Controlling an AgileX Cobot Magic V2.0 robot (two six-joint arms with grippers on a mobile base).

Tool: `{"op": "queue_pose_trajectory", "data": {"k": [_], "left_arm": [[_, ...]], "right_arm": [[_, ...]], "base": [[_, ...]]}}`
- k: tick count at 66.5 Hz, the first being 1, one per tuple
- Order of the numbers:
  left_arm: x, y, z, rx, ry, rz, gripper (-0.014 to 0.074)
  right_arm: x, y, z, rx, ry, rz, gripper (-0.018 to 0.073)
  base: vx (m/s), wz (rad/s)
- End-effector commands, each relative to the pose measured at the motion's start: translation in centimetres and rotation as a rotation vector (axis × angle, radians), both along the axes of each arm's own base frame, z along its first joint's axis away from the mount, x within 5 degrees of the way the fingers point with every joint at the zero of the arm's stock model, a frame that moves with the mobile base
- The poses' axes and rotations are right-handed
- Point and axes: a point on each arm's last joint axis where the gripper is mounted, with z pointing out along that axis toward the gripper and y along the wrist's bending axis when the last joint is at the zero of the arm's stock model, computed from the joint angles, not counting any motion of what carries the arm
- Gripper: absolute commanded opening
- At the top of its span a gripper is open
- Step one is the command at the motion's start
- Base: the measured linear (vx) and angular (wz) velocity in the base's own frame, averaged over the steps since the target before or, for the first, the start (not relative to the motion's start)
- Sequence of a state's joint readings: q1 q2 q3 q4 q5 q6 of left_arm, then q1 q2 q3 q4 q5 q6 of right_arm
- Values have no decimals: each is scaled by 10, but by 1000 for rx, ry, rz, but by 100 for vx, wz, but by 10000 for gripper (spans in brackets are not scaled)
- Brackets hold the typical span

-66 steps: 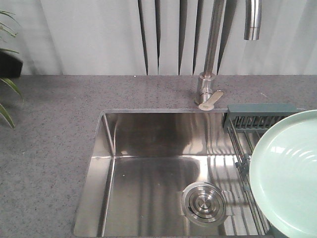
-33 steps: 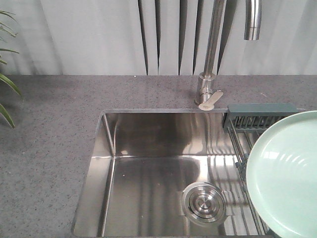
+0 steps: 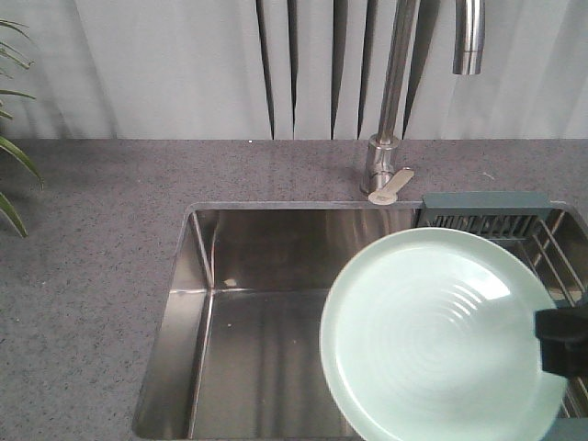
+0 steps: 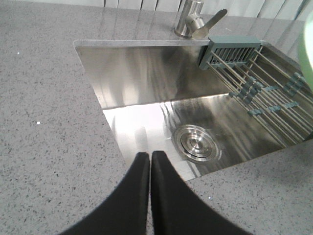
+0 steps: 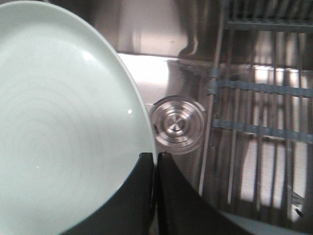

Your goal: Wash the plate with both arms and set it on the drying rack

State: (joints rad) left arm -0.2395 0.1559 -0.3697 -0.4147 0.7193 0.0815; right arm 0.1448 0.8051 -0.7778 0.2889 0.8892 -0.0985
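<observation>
The pale mint-green plate (image 3: 441, 335) hangs over the right half of the steel sink (image 3: 197, 276), face towards the front camera. My right gripper (image 5: 154, 155) is shut on the plate (image 5: 63, 127), pinching its right rim; in the front view only a black part of the arm (image 3: 562, 340) shows at the plate's right edge. The drying rack (image 4: 264, 93) of steel rods with a grey-teal caddy (image 3: 487, 213) lies across the sink's right side. My left gripper (image 4: 150, 155) is shut and empty, above the counter at the sink's near edge. A sliver of the plate (image 4: 308, 49) shows at the right.
A steel faucet (image 3: 390, 101) with a lever handle stands behind the sink, its spout (image 3: 469, 37) overhead. The round drain (image 4: 195, 143) sits in the sink floor. Grey speckled counter (image 3: 83, 257) surrounds the sink. Plant leaves (image 3: 11, 156) reach in at the far left.
The plate has moved left from the rack side to over the sink, now hiding the drain in the front view. A black part of the right arm has come into view.
</observation>
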Motion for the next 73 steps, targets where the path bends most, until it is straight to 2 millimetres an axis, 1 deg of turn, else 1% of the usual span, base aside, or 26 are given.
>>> {"op": "queue_pose_trajectory", "data": {"k": [1, 5, 10, 12, 14, 20, 25, 29, 32, 37, 39, 45, 51, 55, 58, 64, 70, 73], "left_arm": [[3, 0, 12, -44, -68, 23, -6], [3, 0, 12, -44, -68, 23, -6], [3, 0, 12, -44, -68, 23, -6], [3, 0, 12, -44, -68, 23, -6], [3, 1, 12, -43, -68, 24, -6], [3, 1, 12, -43, -67, 23, -6], [3, 1, 11, -40, -66, 23, -6], [3, 1, 11, -33, -66, 24, -6], [3, 1, 11, -33, -66, 24, -6], [3, 1, 11, -33, -65, 23, -6], [3, 1, 11, -33, -64, 23, -6], [3, 1, 11, -32, -63, 23, -6], [3, 1, 11, -32, -63, 23, -6], [3, 1, 11, -34, -64, 23, -6], [3, 1, 11, -34, -64, 23, -6], [3, 1, 11, -34, -64, 23, -6], [3, 1, 11, -34, -64, 23, -6], [3, 1, 11, -34, -64, 23, -6]], "right_arm": [[39, 12, 9, 66, -60, 42, -3], [63, 16, 3, 71, -41, 41, -3], [91, 18, 1, 66, -48, 21, -3], [104, 19, -3, 51, -36, 16, -3], [114, 18, -2, 32, -43, 11, -3], [139, 10, -7, -27, -21, -31, -3], [147, -5, -6, -51, -6, -91, -3], [146, -19, -4, -79, -4, -125, -3], [141, -30, -3, -97, 15, -145, -3], [126, -41, -1, -131, 63, -141, -3], [118, -42, 0, -144, 74, -127, -3], [90, -39, 3, -137, 80, -118, -3], [61, -27, 1, -47, 57, -99, -3], [48, -17, -4, 16, 33, -83, -3], [43, -11, -4, 73, 2, -78, -3], [47, 0, -5, 135, -39, -67, -3], [65, 7, -5, 169, -70, -79, -3], [81, 7, -6, 172, -85, -102, -3]], "base": [[0, 0], [0, 0], [0, 0], [0, 0], [0, 0], [0, 0], [0, 0], [0, 0], [0, 0], [0, 0], [0, 0], [0, 0], [0, 0], [0, 0], [0, 0], [0, 0], [0, 0], [0, 0]]}}
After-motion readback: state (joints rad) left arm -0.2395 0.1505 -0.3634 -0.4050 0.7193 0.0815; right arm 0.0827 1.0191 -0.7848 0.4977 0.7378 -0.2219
